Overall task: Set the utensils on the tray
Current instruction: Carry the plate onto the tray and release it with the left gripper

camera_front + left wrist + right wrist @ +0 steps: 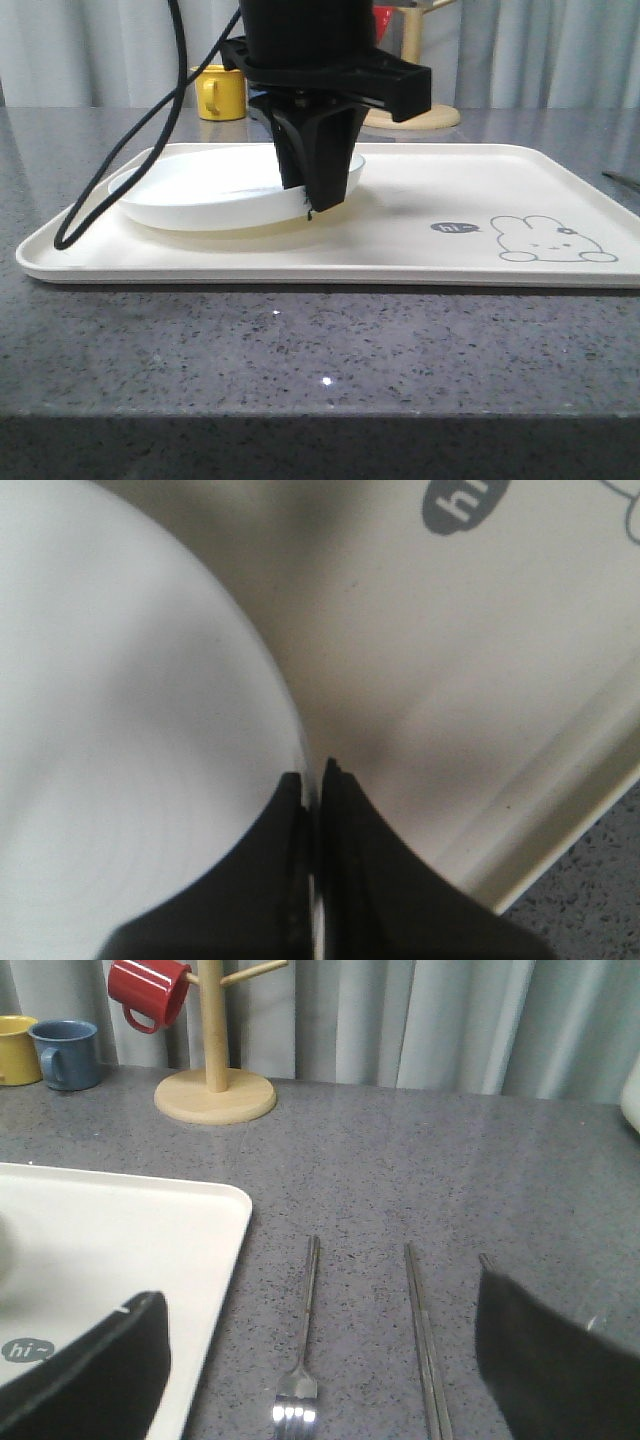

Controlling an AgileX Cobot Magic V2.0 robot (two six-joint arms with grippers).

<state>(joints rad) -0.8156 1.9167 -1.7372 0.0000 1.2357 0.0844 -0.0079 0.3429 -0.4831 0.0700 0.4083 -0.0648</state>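
Observation:
The cream tray (400,255) with the rabbit drawing lies across the grey counter. Over its left half a round white plate (200,190) is held tilted. My left gripper (312,205) stands over the plate's right edge, shut on the rim. In the left wrist view the black jaws (315,775) pinch the plate (120,730) rim, over the tray (450,680). In the right wrist view a fork (303,1340) and a pair of chopsticks (425,1340) lie on the counter beside the tray (150,1230) corner. My right gripper (318,1295) hangs open above them, holding nothing.
A wooden mug tree (214,1085) with a red mug (148,992) stands behind the tray, with a blue mug (68,1053) and a yellow mug (220,92) next to it. A black cable (120,170) loops over the tray's left end.

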